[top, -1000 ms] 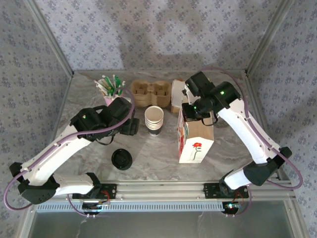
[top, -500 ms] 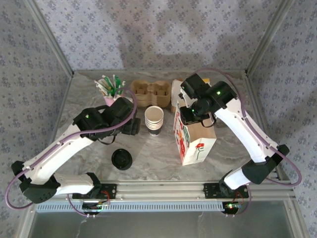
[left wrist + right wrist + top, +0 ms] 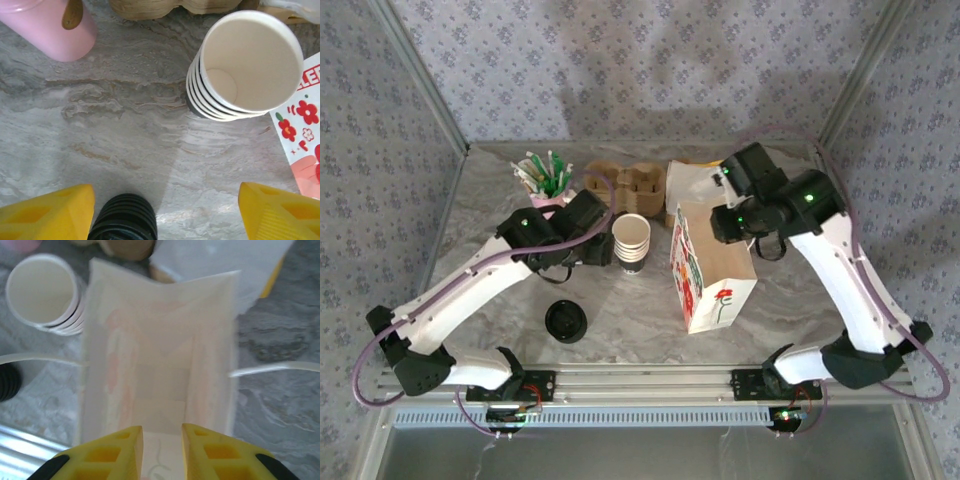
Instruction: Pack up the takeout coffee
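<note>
Takeout coffee (image 3: pixel 565 321) cups stand near a stack of round black lids.

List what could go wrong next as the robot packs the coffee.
The paper bag stands open with the right gripper over its opening; pulling away might snag and topple it. The open left gripper points at the stack of lidless cups, so it could bump them or grab more than one.

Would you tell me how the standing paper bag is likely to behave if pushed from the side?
The paper bag looks empty inside, so it is probably light and may slide or tip when pushed. It stands tall on a narrow base, which favours toppling. Its thin paper walls would likely buckle under pressure.
</note>
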